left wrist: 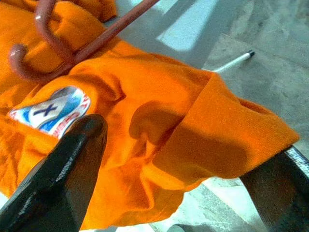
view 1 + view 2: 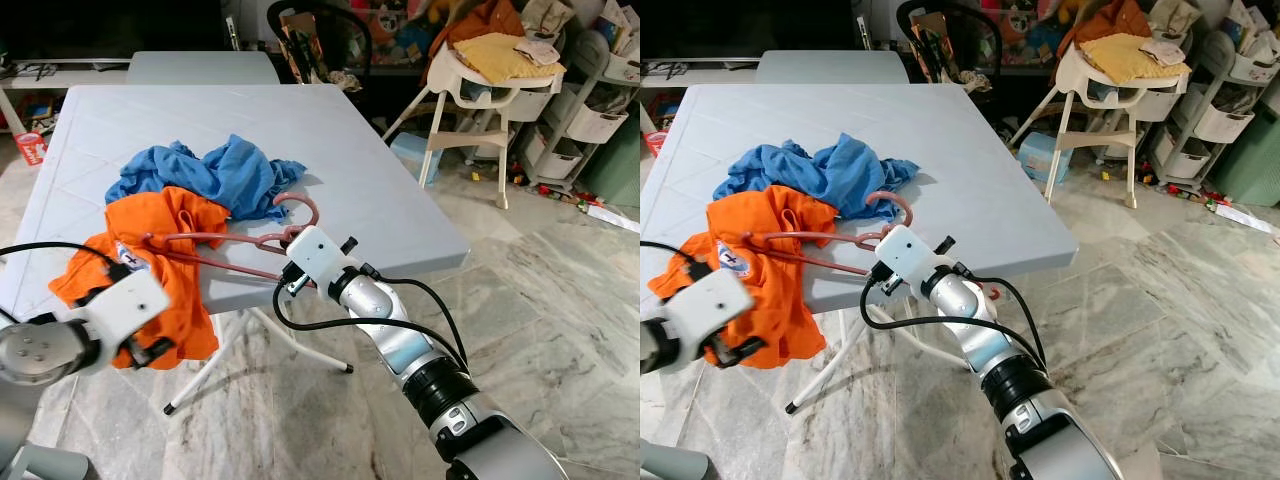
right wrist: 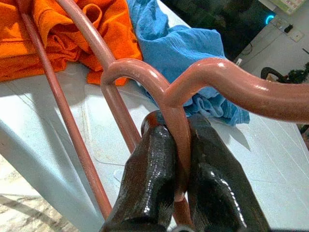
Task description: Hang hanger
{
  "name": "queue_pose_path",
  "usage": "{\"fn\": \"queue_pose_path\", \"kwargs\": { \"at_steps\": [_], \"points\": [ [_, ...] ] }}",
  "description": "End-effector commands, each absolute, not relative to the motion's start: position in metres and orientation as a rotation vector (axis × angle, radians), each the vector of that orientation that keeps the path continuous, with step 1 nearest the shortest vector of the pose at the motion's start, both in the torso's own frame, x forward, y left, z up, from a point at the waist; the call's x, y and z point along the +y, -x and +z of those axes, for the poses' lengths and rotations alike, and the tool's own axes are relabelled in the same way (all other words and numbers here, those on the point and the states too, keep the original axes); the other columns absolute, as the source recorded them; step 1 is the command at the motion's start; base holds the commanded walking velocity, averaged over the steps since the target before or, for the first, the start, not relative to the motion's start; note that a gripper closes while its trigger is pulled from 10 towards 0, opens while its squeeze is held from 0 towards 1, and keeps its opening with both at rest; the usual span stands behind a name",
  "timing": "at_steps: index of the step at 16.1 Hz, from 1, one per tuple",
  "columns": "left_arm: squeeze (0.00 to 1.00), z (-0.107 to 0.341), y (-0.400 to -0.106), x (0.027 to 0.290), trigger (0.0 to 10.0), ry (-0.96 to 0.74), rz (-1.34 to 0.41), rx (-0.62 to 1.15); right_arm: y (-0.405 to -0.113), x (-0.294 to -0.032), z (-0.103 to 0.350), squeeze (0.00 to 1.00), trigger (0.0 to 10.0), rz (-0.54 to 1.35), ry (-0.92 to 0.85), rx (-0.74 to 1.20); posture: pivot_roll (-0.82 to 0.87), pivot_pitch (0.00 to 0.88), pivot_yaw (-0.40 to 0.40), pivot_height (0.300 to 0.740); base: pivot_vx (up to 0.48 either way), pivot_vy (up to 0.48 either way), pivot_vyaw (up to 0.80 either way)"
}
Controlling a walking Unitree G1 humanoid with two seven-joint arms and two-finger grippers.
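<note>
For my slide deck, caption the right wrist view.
Right hand pinching the pink hanger at its neck, above the table edge.

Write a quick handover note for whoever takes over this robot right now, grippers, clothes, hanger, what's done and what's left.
Right gripper: shut on the pink hanger near its hook, at the table's front edge.
Left gripper: open, fingers either side of the orange shirt where it droops off the edge.
Blue cloth: bunched on the table behind the shirt.
Done: hanger gripped, lying across the shirt.
Left: lift hanger and hang it; no rail visible.
</note>
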State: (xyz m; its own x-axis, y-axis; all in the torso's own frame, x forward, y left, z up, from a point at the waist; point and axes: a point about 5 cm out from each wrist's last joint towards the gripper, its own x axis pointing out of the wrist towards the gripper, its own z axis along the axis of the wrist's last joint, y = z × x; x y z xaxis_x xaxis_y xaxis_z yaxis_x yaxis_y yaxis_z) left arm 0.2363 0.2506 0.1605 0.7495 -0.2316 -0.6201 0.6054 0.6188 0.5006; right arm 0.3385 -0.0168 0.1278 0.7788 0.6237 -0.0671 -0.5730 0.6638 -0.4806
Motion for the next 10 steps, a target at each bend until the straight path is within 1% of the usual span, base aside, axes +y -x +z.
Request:
{"fn": "queue_pose_path", "kwargs": {
  "at_steps": [1, 4, 6, 8, 9, 10],
  "points": [
    [0.00, 0.161, -0.246, 0.267, 10.0, -0.779, -0.387, 0.510, -0.340, -0.022, 0.118, 0.00, 10.0, 0.669, 0.528, -0.050, 0.05, 0.040, -0.091, 0.740, 0.000, 0.000, 0.00],
    [0.00, 0.171, -0.266, 0.280, 10.0, -0.679, -0.142, 0.339, -0.340, -0.024, 0.118, 0.00, 10.0, 0.667, 0.529, -0.049, 0.04, 0.038, -0.090, 0.740, 0.000, 0.000, 0.00],
    [0.00, 0.186, -0.277, 0.290, 10.0, -0.501, 0.129, 0.150, -0.340, -0.027, 0.117, 0.00, 10.0, 0.661, 0.532, -0.046, 0.04, 0.036, -0.091, 0.740, 0.000, 0.000, 0.00],
    [0.00, 0.186, -0.278, 0.289, 10.0, -0.383, 0.232, 0.075, -0.341, -0.028, 0.117, 0.00, 10.0, 0.658, 0.534, -0.045, 0.04, 0.034, -0.092, 0.740, 0.000, 0.000, 0.00],
    [0.00, 0.183, -0.276, 0.283, 10.0, -0.252, 0.275, 0.024, -0.341, -0.028, 0.117, 0.00, 10.0, 0.657, 0.537, -0.045, 0.04, 0.032, -0.092, 0.740, 0.000, 0.000, 0.00],
    [0.00, 0.179, -0.277, 0.280, 10.0, -0.187, 0.286, 0.013, -0.341, -0.028, 0.117, 0.00, 10.0, 0.657, 0.537, -0.046, 0.04, 0.032, -0.092, 0.740, 0.000, 0.000, 0.00]
  ]
}}
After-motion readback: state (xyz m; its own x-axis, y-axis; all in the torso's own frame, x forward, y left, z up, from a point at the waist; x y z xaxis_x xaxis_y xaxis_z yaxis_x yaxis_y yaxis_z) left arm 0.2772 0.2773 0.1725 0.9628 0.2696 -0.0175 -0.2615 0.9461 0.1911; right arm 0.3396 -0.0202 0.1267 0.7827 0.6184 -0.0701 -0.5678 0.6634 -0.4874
